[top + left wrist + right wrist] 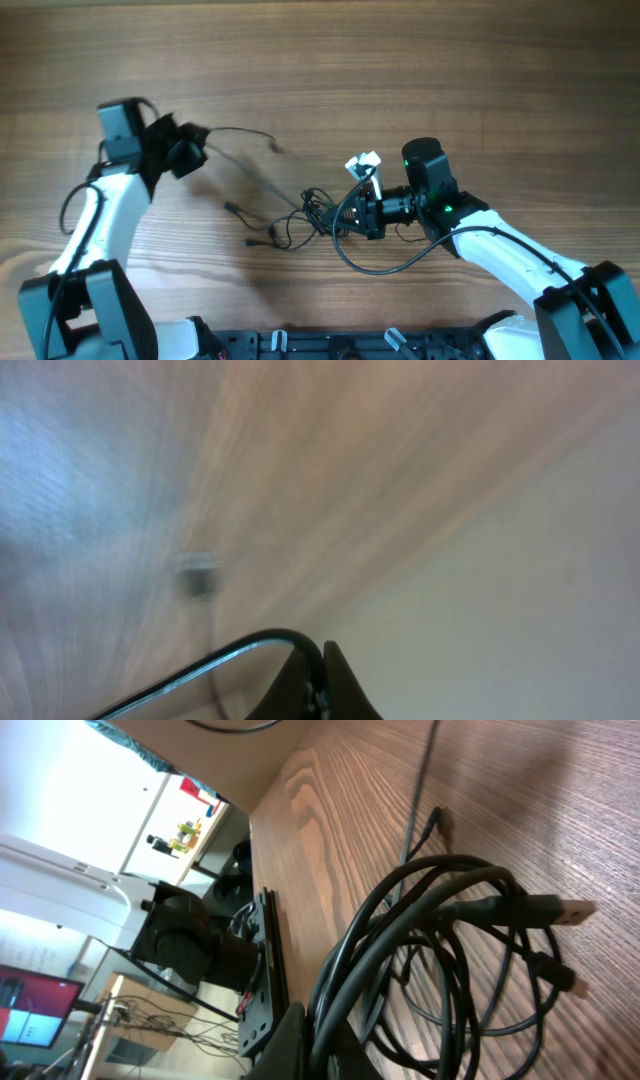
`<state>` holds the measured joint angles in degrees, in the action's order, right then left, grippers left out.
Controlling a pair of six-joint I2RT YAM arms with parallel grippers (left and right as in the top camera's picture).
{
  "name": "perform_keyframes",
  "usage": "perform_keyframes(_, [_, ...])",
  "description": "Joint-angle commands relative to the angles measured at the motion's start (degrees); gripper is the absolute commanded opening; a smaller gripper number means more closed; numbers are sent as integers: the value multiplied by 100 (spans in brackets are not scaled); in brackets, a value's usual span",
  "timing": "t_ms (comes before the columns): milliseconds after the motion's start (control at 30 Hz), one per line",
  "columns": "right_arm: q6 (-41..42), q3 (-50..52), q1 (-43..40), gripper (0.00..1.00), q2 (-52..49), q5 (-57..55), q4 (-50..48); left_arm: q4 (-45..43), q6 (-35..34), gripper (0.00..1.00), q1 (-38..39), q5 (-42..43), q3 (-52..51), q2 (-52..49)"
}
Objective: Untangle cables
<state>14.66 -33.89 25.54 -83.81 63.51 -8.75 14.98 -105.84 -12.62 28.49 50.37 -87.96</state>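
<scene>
- The step in hand, as I judged it, was the pull-apart: each arm had an end of the mess and the job was to draw one strand free.
- My left gripper (190,152) sat at the far left of the table (400,60), and it looked clenched on a thin cable (240,129). The left wrist view was badly blurred, but that cable (215,660) arched into the fingertips there.
- From the left gripper, the thin cable ran right and nearer, towards the tangle (318,212) near the middle of the table.
- My right gripper (352,210) lay just right of the tangle and was clamped on it. In the right wrist view the looped strands (450,950) fed straight down between the fingers.
- A USB plug (562,910) poked out of the loops, held up above the wood. The white piece at the right gripper was its own camera mount.
- Several loops lay crossed over one another, so the task seemed early to middling.
- The next move called for holding the right side firm as an anchor and opening the left to let go of its cable, watching for the plug snagging in a loop.
</scene>
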Motion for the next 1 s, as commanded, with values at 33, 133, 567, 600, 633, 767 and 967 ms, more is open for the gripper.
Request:
perform_keyframes(33, [-114, -26, -11, 4, -63, 50, -9, 575, 1449, 55, -321, -127, 31, -24])
perform_keyframes(133, [238, -26, -11, 4, -63, -201, -363, 549, 3224, 82, -28, 291, 33, -24])
perform_keyframes(567, [3191, -26, -11, 4, -63, -133, -4212, -2916, 6686, 100, 629, 4098, 33, -22])
perform_keyframes(600, [3226, -26, -11, 4, -63, 39, -4496, -3014, 6684, 100, 629, 4151, 33, -22])
perform_keyframes(633, [3224, -26, -11, 4, -63, 146, -4699, -3023, 6686, 100, 632, 4205, 33, -22])
perform_keyframes(767, [3150, -26, -11, 4, -68, 188, -5099, -3023, 7005, 99, 643, 4863, 33, -24])
perform_keyframes(967, [3362, -26, -13, 4, -85, 203, -5097, -2758, 9075, 99, 636, 6008, 31, -46])
